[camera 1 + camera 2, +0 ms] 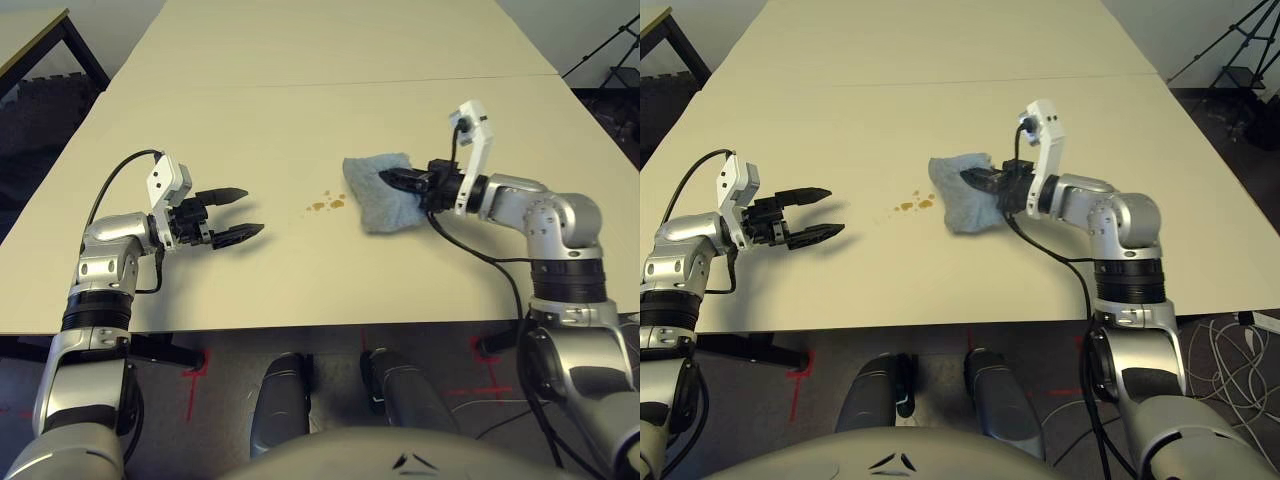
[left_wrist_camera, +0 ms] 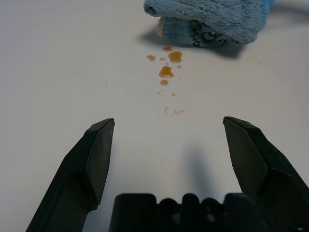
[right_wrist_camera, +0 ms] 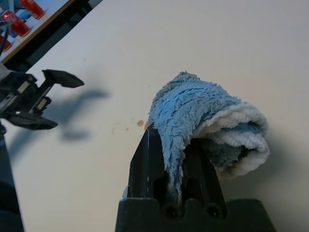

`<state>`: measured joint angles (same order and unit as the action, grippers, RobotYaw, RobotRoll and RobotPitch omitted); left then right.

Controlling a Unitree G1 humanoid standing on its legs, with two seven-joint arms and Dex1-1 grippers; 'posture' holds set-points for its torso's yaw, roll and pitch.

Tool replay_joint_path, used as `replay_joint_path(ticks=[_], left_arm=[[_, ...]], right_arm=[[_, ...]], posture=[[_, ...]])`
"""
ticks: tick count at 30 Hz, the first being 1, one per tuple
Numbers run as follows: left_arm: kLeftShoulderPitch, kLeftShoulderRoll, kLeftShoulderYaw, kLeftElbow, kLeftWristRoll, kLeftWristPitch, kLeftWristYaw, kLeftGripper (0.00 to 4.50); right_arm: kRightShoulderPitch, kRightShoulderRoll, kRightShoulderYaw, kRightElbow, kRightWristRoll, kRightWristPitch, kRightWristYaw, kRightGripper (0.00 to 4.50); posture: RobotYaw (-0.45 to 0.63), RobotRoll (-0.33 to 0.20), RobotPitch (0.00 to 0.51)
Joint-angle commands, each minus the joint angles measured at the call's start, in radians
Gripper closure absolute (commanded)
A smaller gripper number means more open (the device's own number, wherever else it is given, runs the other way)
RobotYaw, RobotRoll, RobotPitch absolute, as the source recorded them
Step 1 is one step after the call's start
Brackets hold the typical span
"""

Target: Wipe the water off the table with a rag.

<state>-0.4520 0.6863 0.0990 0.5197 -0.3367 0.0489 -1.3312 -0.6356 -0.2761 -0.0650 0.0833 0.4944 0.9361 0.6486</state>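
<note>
the right gripper [image 1: 406, 181] is clamped on the rag [image 1: 382, 200]; the left gripper's fingers stand apart, empty. brownish water [image 1: 328, 203] between them remains to be wiped.

I can't make out any word or number for certain. On the folded underside of the rag [image 2: 212, 17] that I hold, I see dark curly print [image 2: 205, 35], too unclear for me to read. The red cans [image 3: 15, 24] carry pale markings that I can't read either.
</note>
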Motion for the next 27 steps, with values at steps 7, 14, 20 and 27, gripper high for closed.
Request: replay_joint_path(ticks=[7, 14, 20, 27], left_arm=[[0.032, 0.012, 0.003, -0.041, -0.001, 0.002, 0.005, 0.0], [0.029, 0.006, 0.002, -0.039, -0.002, -0.002, 0.006, 0.0], [0.027, -0.002, -0.002, -0.036, -0.001, -0.006, 0.008, 0.0], [0.03, -0.003, -0.002, -0.038, -0.001, -0.006, 0.007, 0.0]], right_arm=[[-0.027, 0.007, 0.114, 0.207, -0.173, -0.289, -0.003, 4.48], [-0.038, 0.02, 0.19, 0.3, -0.263, -0.402, 0.031, 4.48], [-0.031, 0.08, 0.238, 0.301, -0.275, -0.381, 0.069, 4.48], [-0.037, 0.136, 0.284, 0.309, -0.287, -0.379, 0.105, 4.48]], posture=[[-0.13, 0.0, 0.129], [-0.13, 0.0, 0.123], [-0.14, 0.0, 0.116], [-0.13, 0.0, 0.115]])
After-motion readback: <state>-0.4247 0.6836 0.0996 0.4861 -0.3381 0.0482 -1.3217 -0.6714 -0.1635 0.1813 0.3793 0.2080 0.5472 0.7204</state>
